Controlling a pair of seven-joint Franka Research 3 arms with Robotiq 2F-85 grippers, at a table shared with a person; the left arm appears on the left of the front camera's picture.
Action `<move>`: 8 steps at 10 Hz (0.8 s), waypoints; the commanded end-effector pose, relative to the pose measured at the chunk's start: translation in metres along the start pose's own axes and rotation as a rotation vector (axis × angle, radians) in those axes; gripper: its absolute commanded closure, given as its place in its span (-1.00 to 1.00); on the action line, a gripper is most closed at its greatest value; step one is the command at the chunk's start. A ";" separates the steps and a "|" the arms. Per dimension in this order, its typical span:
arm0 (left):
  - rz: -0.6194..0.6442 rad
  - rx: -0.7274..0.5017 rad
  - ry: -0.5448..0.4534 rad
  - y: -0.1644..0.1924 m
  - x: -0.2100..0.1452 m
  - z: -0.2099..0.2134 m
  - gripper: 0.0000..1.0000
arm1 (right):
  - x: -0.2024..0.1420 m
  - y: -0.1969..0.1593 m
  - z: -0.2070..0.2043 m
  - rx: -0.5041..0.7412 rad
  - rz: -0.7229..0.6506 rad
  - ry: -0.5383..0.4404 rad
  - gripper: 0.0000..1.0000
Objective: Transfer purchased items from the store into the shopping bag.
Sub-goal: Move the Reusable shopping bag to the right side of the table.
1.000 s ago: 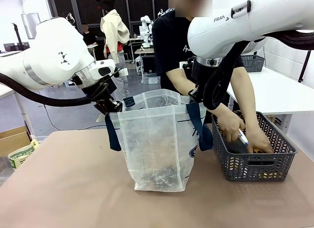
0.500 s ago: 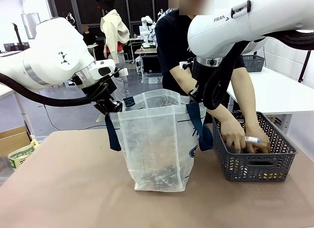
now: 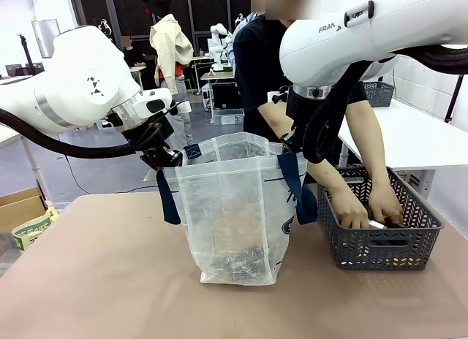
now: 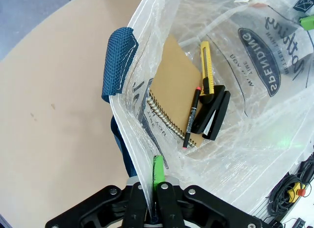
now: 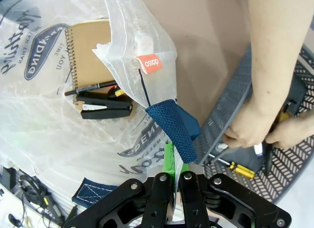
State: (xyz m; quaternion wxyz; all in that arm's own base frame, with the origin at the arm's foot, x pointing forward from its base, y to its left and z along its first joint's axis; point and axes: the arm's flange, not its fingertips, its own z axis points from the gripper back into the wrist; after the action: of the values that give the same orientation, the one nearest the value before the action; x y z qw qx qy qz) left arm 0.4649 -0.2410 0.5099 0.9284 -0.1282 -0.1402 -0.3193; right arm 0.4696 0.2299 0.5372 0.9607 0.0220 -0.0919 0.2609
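The shopping bag, translucent with navy handles, stands open at the table's middle. My left gripper is shut on its left rim and my right gripper is shut on its right rim, so the mouth is held wide. The left wrist view shows my left gripper pinching the plastic of the shopping bag. Inside lie purchased items: a brown spiral notebook, a yellow cutter, a pen and a black stapler. My right gripper clamps the rim by a handle, above the notebook.
A dark grey lattice basket stands right of the bag. The person's hands are down inside it, holding a small white item. A yellow and black tool lies in the basket. A cardboard box sits off the table's left edge.
Both arms and the bag have stayed still. The person's hands have shifted inside the basket, and the white item they hold has gone lower.
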 end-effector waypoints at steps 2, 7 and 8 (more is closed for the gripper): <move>0.009 0.002 -0.002 0.001 -0.001 0.000 1.00 | 0.000 0.000 0.000 -0.001 0.001 0.000 1.00; 0.009 0.002 -0.002 0.001 -0.001 0.000 1.00 | 0.000 0.000 0.000 -0.001 0.001 0.000 1.00; 0.009 0.002 -0.002 0.001 -0.001 0.000 1.00 | 0.000 0.000 0.000 -0.001 0.001 0.000 1.00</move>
State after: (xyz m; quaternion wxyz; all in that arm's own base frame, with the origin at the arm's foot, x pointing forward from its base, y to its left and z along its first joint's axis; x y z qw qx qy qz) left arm 0.4649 -0.2410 0.5099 0.9284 -0.1282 -0.1402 -0.3193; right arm 0.4696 0.2299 0.5372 0.9607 0.0220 -0.0919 0.2609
